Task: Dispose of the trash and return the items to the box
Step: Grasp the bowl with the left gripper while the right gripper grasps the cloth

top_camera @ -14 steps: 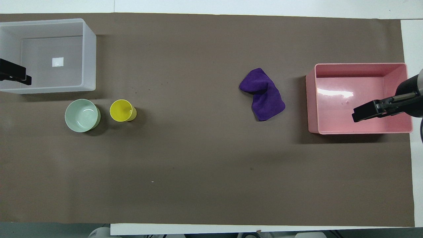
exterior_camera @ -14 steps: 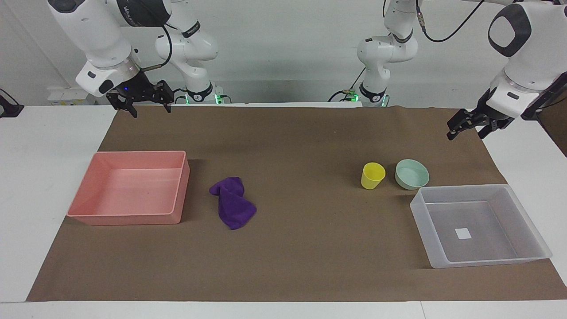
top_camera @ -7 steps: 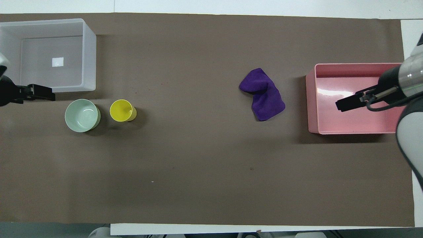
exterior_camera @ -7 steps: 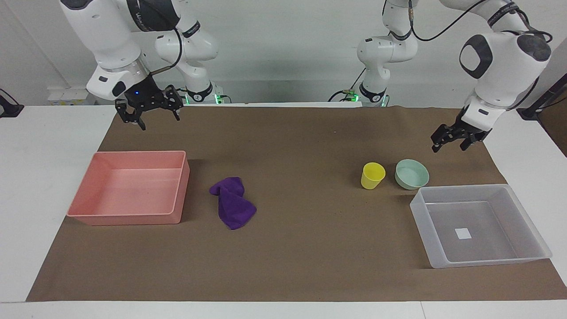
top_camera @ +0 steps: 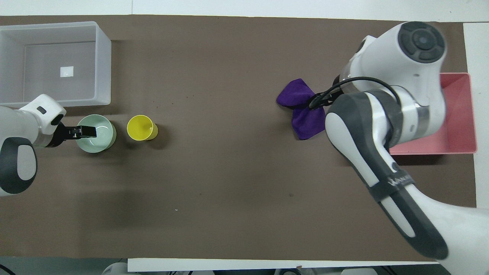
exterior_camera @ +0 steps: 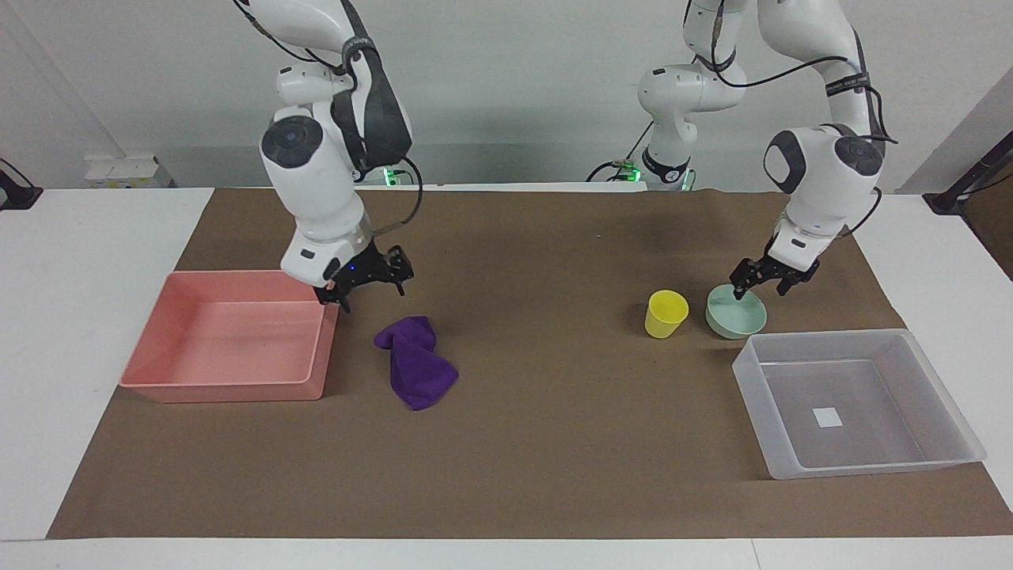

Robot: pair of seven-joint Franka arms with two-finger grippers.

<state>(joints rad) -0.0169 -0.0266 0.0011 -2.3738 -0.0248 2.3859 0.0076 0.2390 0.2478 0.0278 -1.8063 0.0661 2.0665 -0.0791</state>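
Bowl [exterior_camera: 736, 312]: left gripper [exterior_camera: 760, 285] now over it, previously off.

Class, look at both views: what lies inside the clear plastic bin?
Inside the clear bin only a small white square shows on its floor. Nothing covers it; its whole floor is visible.

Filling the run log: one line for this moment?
left gripper: open over bowl | right gripper: open above cloth | cup, bins untouched
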